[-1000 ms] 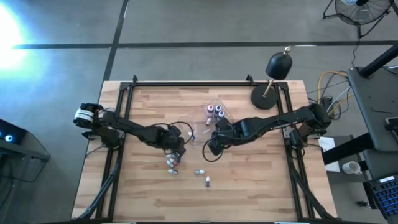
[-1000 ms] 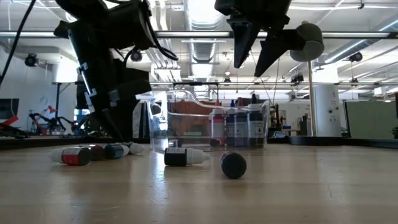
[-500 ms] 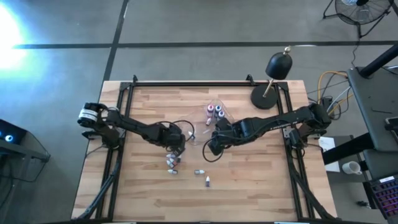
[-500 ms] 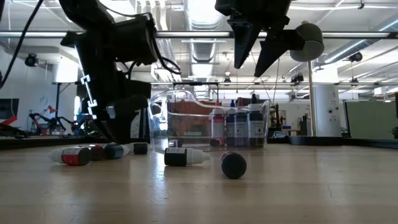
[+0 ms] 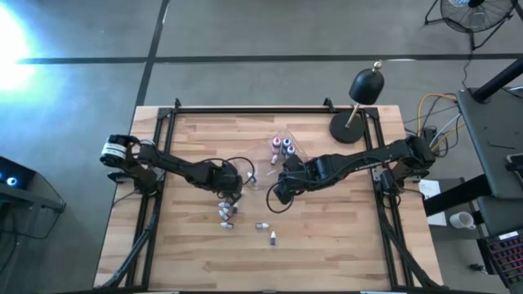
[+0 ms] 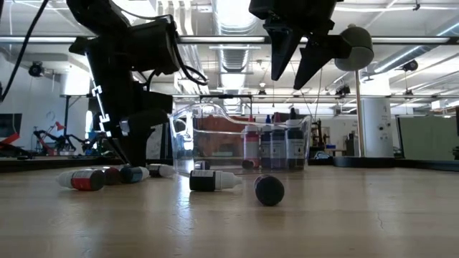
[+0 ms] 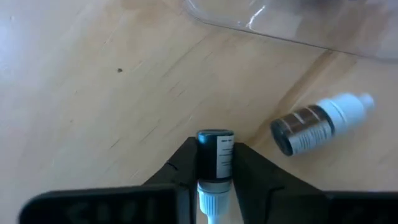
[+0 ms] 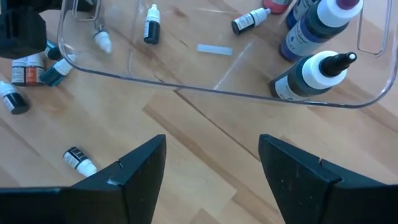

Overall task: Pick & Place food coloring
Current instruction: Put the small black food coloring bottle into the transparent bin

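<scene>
The left end effector [image 7: 214,180] clenches a small dark food coloring bottle [image 7: 215,154] low over the wooden counter [image 5: 196,253] beside the clear tray [image 8: 205,84], a grasp just made that next calls for lifting it trayward, while the right end effector [image 8: 211,171] hovers released.

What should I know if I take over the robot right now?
Left gripper: shut on a small dark bottle, low over the table.
Right gripper: open, empty, hovering beside the clear tray.
Done: several bottles stand in the tray.
Left: loose bottles on the wood, a cluster near the left gripper, two more nearer the front edge, plus dropping the held one in.
</scene>
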You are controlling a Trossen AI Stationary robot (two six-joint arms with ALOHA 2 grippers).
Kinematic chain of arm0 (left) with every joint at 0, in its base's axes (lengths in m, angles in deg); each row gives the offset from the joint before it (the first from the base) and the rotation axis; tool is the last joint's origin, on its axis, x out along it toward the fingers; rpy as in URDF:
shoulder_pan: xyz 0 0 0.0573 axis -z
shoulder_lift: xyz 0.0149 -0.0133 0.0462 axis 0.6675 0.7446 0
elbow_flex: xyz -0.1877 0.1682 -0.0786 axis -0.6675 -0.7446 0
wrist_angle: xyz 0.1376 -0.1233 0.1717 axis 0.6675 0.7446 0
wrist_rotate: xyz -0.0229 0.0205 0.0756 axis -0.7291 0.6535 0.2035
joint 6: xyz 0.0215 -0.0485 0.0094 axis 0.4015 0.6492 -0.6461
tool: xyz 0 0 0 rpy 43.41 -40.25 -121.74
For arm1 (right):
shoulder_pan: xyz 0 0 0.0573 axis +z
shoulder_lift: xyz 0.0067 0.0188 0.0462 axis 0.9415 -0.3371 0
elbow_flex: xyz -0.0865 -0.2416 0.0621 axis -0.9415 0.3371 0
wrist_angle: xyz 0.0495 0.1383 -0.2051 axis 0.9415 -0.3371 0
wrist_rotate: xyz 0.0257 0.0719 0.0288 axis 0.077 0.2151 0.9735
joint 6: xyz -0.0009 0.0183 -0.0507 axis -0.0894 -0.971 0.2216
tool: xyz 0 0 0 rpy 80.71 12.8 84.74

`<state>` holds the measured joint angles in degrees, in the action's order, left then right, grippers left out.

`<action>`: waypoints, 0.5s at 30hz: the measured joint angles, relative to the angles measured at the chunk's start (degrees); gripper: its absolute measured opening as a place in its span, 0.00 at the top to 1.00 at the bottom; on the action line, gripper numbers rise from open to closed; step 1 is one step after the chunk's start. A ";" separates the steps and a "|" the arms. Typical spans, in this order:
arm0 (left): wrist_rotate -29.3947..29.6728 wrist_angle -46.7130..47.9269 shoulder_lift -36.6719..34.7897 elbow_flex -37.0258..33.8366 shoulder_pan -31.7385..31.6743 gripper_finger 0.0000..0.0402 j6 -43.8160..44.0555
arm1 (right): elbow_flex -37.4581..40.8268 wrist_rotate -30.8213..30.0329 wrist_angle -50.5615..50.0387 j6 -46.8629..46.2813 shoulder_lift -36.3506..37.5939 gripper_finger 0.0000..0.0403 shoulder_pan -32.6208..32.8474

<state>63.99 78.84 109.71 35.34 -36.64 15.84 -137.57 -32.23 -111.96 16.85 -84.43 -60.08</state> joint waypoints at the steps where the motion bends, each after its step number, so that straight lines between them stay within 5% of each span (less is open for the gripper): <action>1: -0.22 0.09 -0.25 0.05 -0.02 0.90 -0.50 | 0.00 0.00 0.00 0.18 0.00 0.38 0.00; 8: -4.45 2.73 -2.23 2.54 0.36 0.93 -3.61 | 0.02 0.25 -0.15 0.70 0.00 0.38 -0.02; 15: 7.41 10.93 -11.39 8.60 1.60 0.93 -3.12 | 0.12 0.37 -0.20 1.13 0.00 0.38 -0.02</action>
<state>71.39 89.77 98.32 43.94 -35.04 12.73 -137.45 -31.86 -112.16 17.98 -84.43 -60.10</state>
